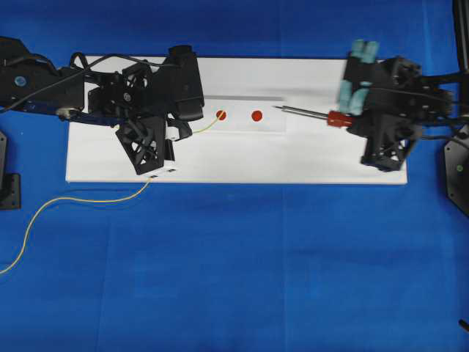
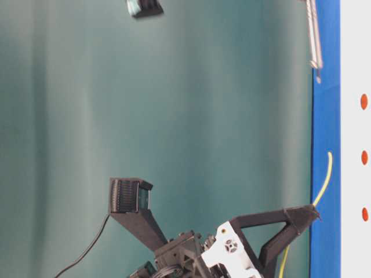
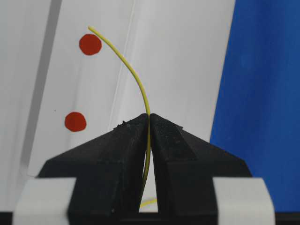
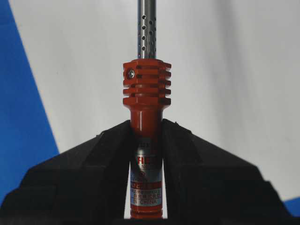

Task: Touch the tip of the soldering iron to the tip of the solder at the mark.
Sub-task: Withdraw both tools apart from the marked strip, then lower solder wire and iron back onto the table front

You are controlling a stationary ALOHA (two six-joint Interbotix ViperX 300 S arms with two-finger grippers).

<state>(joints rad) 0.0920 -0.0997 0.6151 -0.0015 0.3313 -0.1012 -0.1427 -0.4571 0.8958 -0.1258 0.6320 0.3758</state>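
My left gripper is shut on the solder, a thin yellow wire. It curves out of the gripper, and its tip ends at the middle red mark on the white board. A second red mark lies to the right of it. My right gripper is shut on the soldering iron just behind its ribbed red collar. The silver shaft points left, with its tip right of the second mark and apart from the solder.
The rest of the solder trails off the board across the blue cloth to the left edge. A grey strip runs along the board behind the marks. Black mounts stand at both sides.
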